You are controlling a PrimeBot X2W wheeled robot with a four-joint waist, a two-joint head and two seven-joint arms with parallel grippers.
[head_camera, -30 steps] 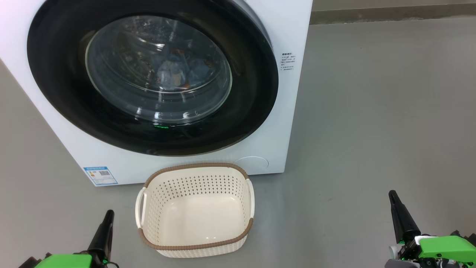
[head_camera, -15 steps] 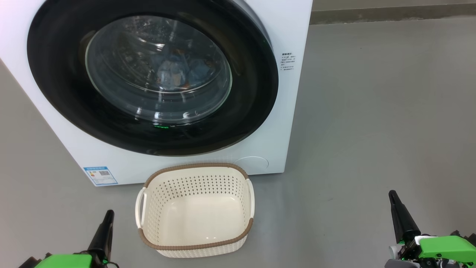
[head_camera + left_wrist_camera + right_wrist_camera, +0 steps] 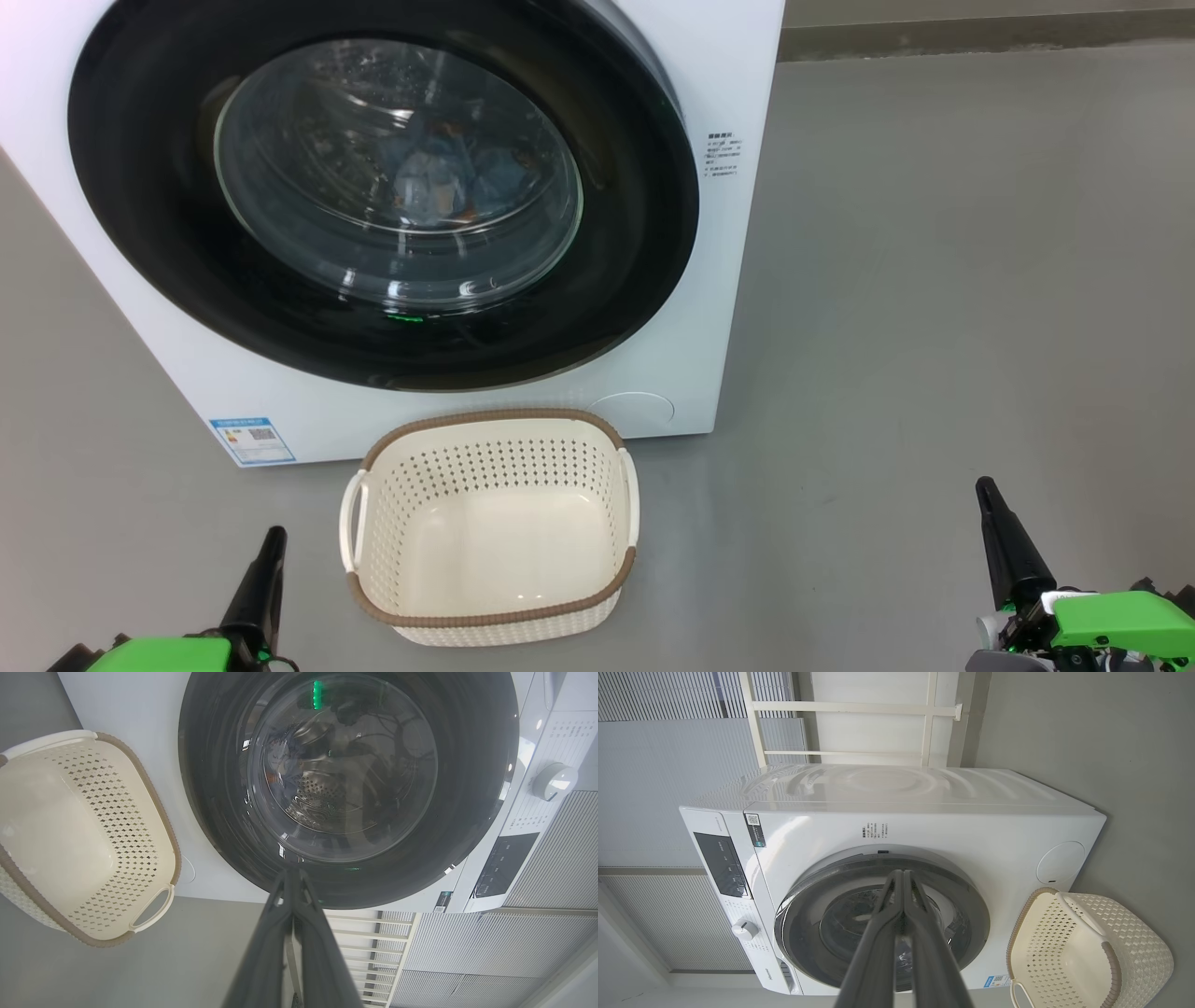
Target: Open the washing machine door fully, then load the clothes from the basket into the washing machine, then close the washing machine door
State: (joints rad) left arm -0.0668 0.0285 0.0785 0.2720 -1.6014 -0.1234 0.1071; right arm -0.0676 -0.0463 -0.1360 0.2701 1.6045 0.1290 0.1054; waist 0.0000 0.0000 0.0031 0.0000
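Sitting shut on the white boxy washing machine point(image 3: 738, 84), the round black-rimmed glass door point(image 3: 308, 196) had the light blue clothes point(image 3: 446, 177) behind it. Cream perforated plastic basket point(image 3: 492, 413) stood just in front; left gripper point(image 3: 274, 539) and right gripper point(image 3: 986, 493) were closed, empty.

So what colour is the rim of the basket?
Brown, with a woven look, around the cream-white basket; clearest in the head view.

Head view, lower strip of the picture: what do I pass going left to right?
left end effector → basket → right end effector
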